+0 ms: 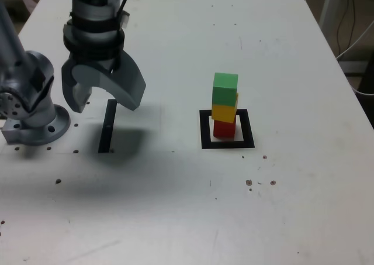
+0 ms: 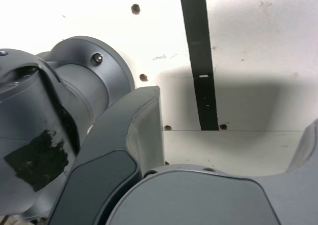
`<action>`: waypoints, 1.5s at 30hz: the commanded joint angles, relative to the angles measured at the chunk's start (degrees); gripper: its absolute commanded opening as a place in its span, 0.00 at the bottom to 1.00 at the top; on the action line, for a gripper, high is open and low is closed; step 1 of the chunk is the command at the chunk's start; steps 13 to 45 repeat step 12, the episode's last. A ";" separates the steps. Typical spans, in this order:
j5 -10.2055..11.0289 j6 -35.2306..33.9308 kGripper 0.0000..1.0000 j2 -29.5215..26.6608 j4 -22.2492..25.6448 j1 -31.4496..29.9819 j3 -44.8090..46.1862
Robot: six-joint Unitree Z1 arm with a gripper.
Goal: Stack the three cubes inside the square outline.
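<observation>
Stacking looks finished from where I sit: the red cube (image 1: 223,128) rests on the pale centre of the square outline (image 1: 204,130), the yellow cube (image 1: 224,111) sits on it, and the green cube (image 1: 225,89) tops the pile. All three stand inside the black frame, which lies on the white counter (image 1: 280,206) a little toward 3 o'clock from the middle of the exterior view. The column is not perfectly true; the yellow and green blocks look slightly twisted and shifted against the red one, yet I see nothing hanging far over an edge, so I judge the tower stable. As far as I can tell, nothing of the task is left except perhaps parking the arm.

My end effector (image 1: 103,104) hangs well apart from the tower, out toward 9 o'clock of it in the exterior view, next to the arm's base (image 1: 35,121). Its two grey jaws are spread wide, tips pointing down at the counter, and I see nothing between them. It touches none of the cubes. Just beneath it lies the thin black strip (image 1: 107,127), running roughly from 12 to 6 o'clock; the jaws hover above its upper end and throw a broad shadow across it. My wrist view confirms this: the same strip (image 2: 200,61) crosses bare counter, with the jaw bodies and the arm's base filling the rest, and no cube anywhere in sight.
</observation>
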 commanded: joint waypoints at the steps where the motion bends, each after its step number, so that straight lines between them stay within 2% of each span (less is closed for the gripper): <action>1: 0.31 -0.23 1.00 -0.16 -1.51 -0.74 0.54; 8: 4.00 -0.23 1.00 -0.59 -6.00 -1.23 -0.09; 12: 5.24 -0.23 1.00 -0.45 -7.36 -1.23 -0.31; 45: 5.24 -0.23 1.00 -0.45 -7.36 -1.23 -0.31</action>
